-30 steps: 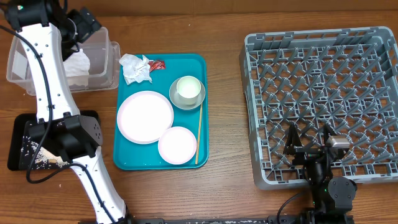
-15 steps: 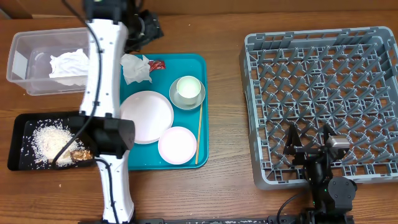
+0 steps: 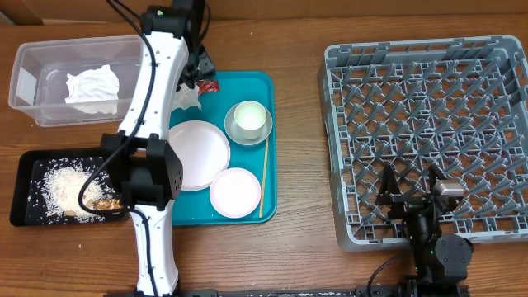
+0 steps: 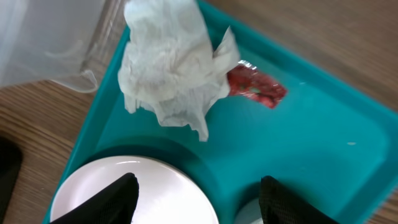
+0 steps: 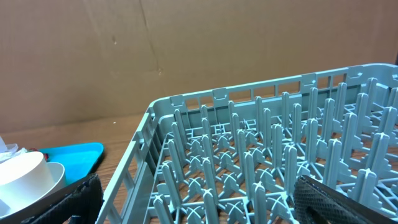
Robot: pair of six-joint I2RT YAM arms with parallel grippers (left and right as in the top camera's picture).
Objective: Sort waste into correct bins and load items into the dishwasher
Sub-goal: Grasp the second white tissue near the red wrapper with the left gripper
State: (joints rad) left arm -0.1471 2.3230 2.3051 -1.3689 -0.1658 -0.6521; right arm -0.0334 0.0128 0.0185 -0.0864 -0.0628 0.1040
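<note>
From above, the job was only partly done. One crumpled napkin (image 3: 91,85) lay inside the clear tub (image 3: 49,58). The rice crumbs (image 3: 64,186) and some brown bits sat in the black tray (image 3: 23,169). The grey rack (image 3: 429,124) had nothing in it, so no dish was loaded yet. On the teal tray (image 3: 247,82) I counted one second napkin (image 3: 190,99), one red wrapper (image 3: 208,85), one big plate (image 3: 198,153), one small plate (image 3: 235,191), one cup (image 3: 250,115) sitting in one bowl (image 3: 233,132), and one thin wooden stick (image 3: 264,177). So there were two napkins, two plates and two bins in all. The left arm (image 3: 157,91) reached over the far left corner of the teal tray. The right fingers (image 3: 388,188) waited by the near edge of the rack, well above the desk (image 3: 305,247). In the left wrist view, the left fingers (image 4: 118,199) were spread apart with nothing between them. They hung above the rim of the big plate. The second napkin lay just ahead, touching the red wrapper. I think that napkin was the next thing to pick up. In the right wrist view, the right fingers were wide apart and held nothing. Only rows of bare prongs showed in front of them. The wrapper, the napkin and all four dishes were left to do.
</note>
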